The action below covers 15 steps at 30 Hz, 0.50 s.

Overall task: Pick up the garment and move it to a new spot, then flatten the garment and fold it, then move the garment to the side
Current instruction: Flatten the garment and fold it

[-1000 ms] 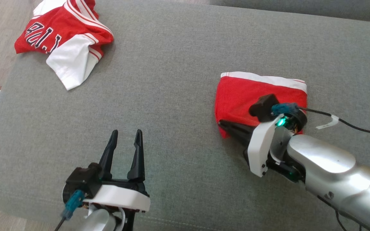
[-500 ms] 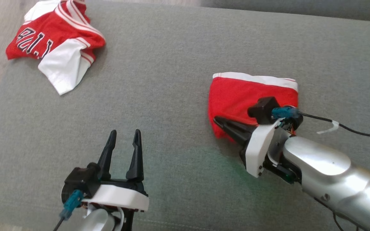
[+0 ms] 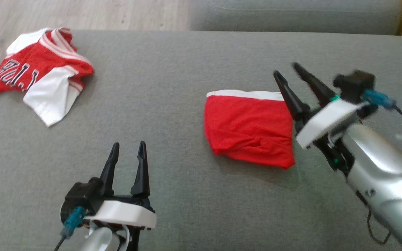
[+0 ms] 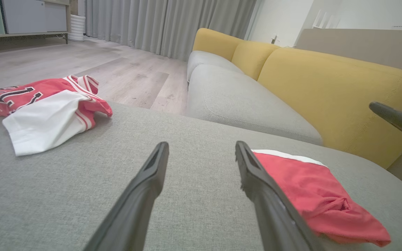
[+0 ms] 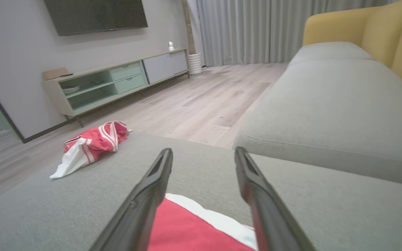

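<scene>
Over the grey cushion (image 3: 173, 87), left claw (image 3: 128, 144) and right claw (image 3: 286, 69) gape empty near the garment (image 3: 250, 132).

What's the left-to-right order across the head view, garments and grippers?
crumpled red-and-white jersey → left gripper → folded red garment → right gripper
</scene>
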Tool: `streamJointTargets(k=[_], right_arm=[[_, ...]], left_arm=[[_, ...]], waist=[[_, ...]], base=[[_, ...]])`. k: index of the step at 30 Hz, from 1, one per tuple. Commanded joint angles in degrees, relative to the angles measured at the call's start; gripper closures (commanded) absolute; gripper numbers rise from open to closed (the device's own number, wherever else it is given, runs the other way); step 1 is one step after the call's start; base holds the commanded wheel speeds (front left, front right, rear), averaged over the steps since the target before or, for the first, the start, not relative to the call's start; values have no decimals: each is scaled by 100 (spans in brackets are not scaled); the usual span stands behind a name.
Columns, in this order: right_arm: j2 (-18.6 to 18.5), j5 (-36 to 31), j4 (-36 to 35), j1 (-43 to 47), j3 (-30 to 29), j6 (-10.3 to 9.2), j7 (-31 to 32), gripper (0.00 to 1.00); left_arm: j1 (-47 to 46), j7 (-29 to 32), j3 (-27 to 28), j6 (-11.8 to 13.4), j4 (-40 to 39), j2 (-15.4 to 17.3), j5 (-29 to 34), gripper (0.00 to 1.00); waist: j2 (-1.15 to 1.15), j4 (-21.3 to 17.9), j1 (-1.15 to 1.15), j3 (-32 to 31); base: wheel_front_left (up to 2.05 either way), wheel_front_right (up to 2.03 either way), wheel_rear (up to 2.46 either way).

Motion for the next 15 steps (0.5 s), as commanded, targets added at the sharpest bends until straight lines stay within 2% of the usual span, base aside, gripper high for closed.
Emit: streamJointTargets(k=[1, 8, 9, 15], right_arm=[[100, -143, -44, 252, -236, 22, -93, 0], [528, -1302, -161, 1322, -2054, 22, -110, 0], [709, -1728, -319, 1691, -2566, 22, -111, 0], [1408, -2915, -947, 2816, -3755, 22, -67, 0]], left_arm=[[-77, -66, 207, 43, -130, 107, 36, 0], [76, -69, 283, 46, -18, 76, 61, 0], [149, -69, 343, 31, 8, 53, 82, 0], [457, -70, 555, -4, 86, -23, 227, 0]], waist=[[0, -108, 0, -98], [0, -371, 0, -301], [0, -434, 0, -357], [0, -558, 0, -515]], base=[[0, 0, 0], [0, 0, 0], [0, 0, 0], [0, 0, 0]])
